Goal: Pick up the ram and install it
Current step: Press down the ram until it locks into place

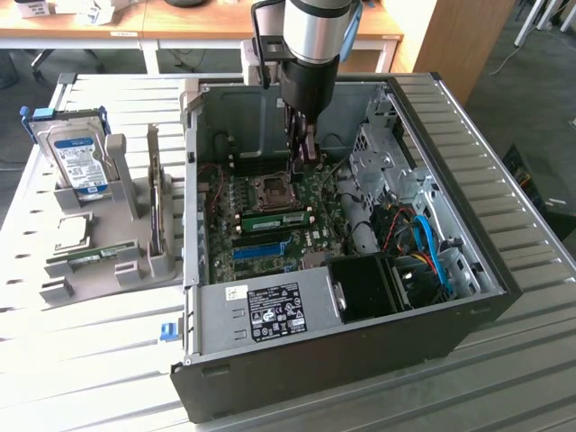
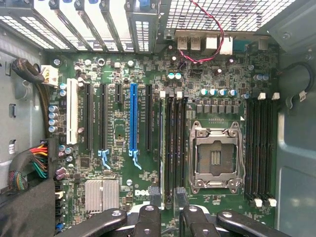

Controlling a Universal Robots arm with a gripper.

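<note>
- Gripper [image 2: 167, 198] hangs low over the main board, its two dark fingers [image 2: 153, 197] spread apart with nothing between them; the exterior view shows it reaching down into the open computer case [image 1: 360, 355]
- Ram [image 1: 273, 219] stands on edge in a black memory slot [image 2: 170, 143], on the side of that bank towards the blue slot [image 2: 132, 118]; in the wrist view it reads as a thin pale line along the slot, its near end just beside the fingertips
- Whether the ram is pressed fully home cannot be told; the white end clips [image 2: 162, 93] are too small to judge as locked or loose
- Assessment: the step in hand looks like seating the ram, and the task appears close to done
- To do it well, any push should go straight down on the top edge, evenly at both ends, with the stick upright and in line with the slot; a tilted push risks one end riding high
- Empty processor socket [image 2: 215, 155] sits just beside the slot bank; the fingers should keep off its open contacts
- Outside the case, a second green stick [image 1: 85, 259] rests in a grey rack [image 1: 135, 256] near a hard drive [image 1: 76, 157], well apart from the work
</note>
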